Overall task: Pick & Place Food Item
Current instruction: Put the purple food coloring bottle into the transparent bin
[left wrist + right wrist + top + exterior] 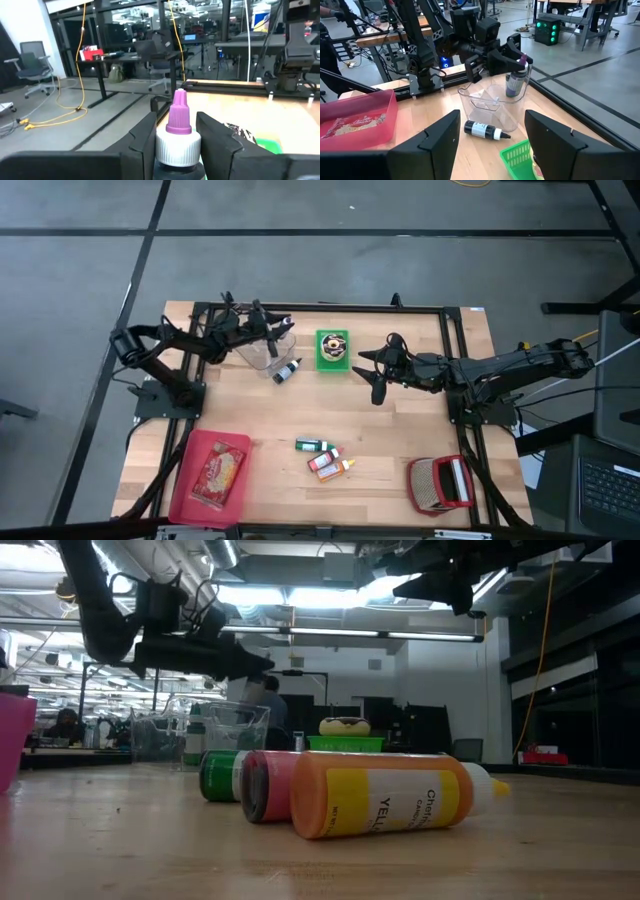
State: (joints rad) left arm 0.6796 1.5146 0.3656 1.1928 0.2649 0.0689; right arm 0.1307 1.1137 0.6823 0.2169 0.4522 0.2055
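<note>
My left gripper (274, 331) reaches level over a clear container (262, 352) at the far left and is shut on a dark bottle (514, 84) with a white cap and purple nozzle (178, 116). A black bottle with a white label (286, 370) lies on its side on the table beside the container. To its right a green basket (332, 350) holds a doughnut. My right gripper (373, 376) hangs open above the table, right of the basket, with nothing between its fingers (442, 134). My left gripper pinches the bottle's white cap (166, 146), at its top end, between its two fingers. The fingers come in level from the table's left. The bottle hangs upright below them, nozzle up, its lower end (512, 93) at the container's rim; whether it touches the container I cannot tell.
A green, a red and an orange-yellow bottle (325, 457) lie together at the near middle. A pink tray (190, 498) with a food packet sits at the near left. A red and white object (440, 483) is at the near right. Bare wood lies between.
</note>
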